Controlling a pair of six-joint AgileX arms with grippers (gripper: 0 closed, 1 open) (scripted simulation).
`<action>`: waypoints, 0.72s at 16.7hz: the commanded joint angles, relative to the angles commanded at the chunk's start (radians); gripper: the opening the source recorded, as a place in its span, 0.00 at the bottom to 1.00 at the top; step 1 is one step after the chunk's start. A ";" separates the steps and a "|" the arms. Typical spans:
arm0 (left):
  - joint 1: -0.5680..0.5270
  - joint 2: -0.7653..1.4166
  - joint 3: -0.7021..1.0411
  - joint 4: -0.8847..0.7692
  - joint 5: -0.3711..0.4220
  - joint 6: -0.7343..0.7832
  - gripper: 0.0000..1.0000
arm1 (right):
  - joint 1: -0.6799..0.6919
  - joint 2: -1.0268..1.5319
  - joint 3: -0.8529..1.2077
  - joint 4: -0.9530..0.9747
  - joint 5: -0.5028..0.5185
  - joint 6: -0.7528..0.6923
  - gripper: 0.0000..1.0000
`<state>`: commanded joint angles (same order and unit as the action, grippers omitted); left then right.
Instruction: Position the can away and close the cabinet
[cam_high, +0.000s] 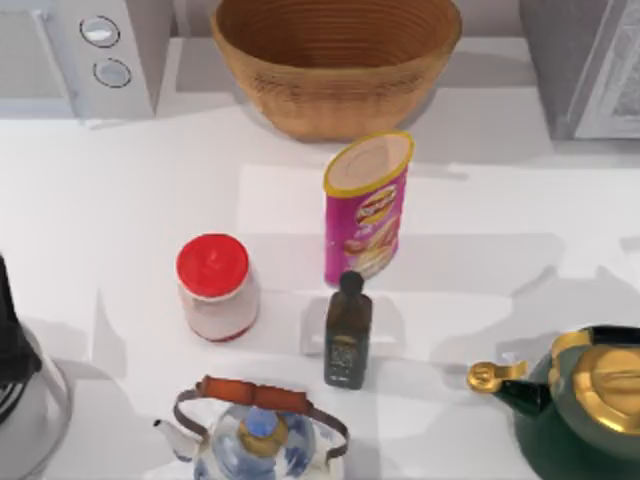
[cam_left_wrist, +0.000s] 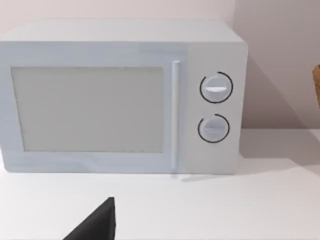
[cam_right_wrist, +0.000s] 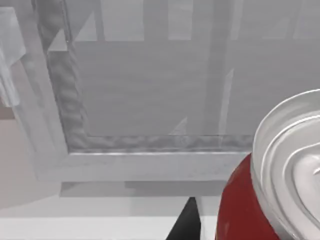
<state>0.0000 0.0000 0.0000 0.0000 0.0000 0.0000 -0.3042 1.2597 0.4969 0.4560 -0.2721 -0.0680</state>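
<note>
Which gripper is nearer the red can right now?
Right. Its wrist view shows the red can up close, facing the cabinet. The left wrist view faces the microwave instead, far from the can.

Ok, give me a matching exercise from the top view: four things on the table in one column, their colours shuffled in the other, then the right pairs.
Things:
1. chip tube
2. jar lid
3. basket
4. teapot

Colours:
A. dark green with gold trim
B. red
C. woven tan
D. magenta

Pairs: 1-D, 2-B, 3-C, 4-A
</note>
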 joint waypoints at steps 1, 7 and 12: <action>0.000 0.000 0.000 0.000 0.000 0.000 1.00 | -0.001 -0.010 -0.009 -0.004 0.005 0.007 0.00; 0.000 0.000 0.000 0.000 0.000 0.000 1.00 | 0.016 -0.285 -0.116 -0.037 0.089 0.053 0.00; 0.000 0.000 0.000 0.000 0.000 0.000 1.00 | 0.044 -0.625 -0.202 -0.081 0.183 0.093 0.00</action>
<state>0.0000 0.0000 0.0000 0.0000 0.0000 0.0000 -0.2602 0.6346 0.2953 0.3748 -0.0894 0.0250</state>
